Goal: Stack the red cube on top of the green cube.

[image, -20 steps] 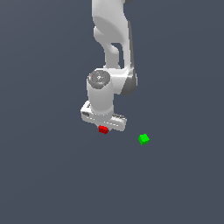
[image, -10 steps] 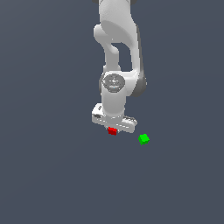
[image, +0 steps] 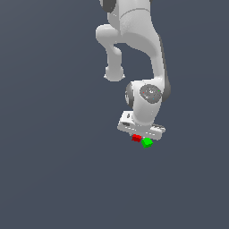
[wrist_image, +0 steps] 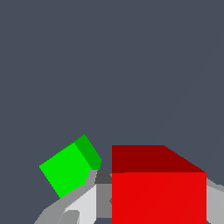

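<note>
Red cube point(wrist_image: 158, 197) between gripper point(wrist_image: 144, 205) fingers

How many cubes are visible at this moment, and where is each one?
2. The red cube sits between the gripper fingers, just under the hand. The green cube is close beside it, toward the exterior view's right. None seems hidden.

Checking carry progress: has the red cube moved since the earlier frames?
Yes. The red cube, held in the gripper, shifted toward the exterior view's right, now beside the green cube.
</note>
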Motion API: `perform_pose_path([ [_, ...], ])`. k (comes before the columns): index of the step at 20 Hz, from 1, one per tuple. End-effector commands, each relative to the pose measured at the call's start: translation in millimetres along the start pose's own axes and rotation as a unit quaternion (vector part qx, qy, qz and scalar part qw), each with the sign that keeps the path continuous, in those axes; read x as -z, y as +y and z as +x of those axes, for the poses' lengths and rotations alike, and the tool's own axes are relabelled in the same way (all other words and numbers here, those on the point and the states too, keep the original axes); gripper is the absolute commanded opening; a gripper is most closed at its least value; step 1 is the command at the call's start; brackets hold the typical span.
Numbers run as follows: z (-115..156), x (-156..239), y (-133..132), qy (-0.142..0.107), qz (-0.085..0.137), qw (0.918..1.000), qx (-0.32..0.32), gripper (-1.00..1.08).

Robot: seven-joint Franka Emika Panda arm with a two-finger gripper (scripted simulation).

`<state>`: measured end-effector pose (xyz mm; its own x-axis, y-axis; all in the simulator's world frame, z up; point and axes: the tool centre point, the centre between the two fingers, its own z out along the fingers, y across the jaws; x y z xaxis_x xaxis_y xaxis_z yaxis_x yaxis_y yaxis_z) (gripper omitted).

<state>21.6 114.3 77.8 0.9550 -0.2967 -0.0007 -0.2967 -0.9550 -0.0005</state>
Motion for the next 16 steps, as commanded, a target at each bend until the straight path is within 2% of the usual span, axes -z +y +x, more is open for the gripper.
perform_pose_path([
  [1, -4.5, -6.2, -22.8, 0.000, 0.000, 1.0000, -0.001, -1.00],
  [6, -9.9, -14.0, -52.1, 0.000, 0.000, 1.0000, -0.001, -1.00],
  [12, -10.4, -16.2, -61.2, 0.000, 0.000, 1.0000, -0.001, -1.00],
  [13, -10.4, -16.2, -61.2, 0.000, 0.000, 1.0000, -0.001, 1.00],
  [16, -10.4, -16.2, -61.2, 0.000, 0.000, 1.0000, -0.001, 1.00],
])
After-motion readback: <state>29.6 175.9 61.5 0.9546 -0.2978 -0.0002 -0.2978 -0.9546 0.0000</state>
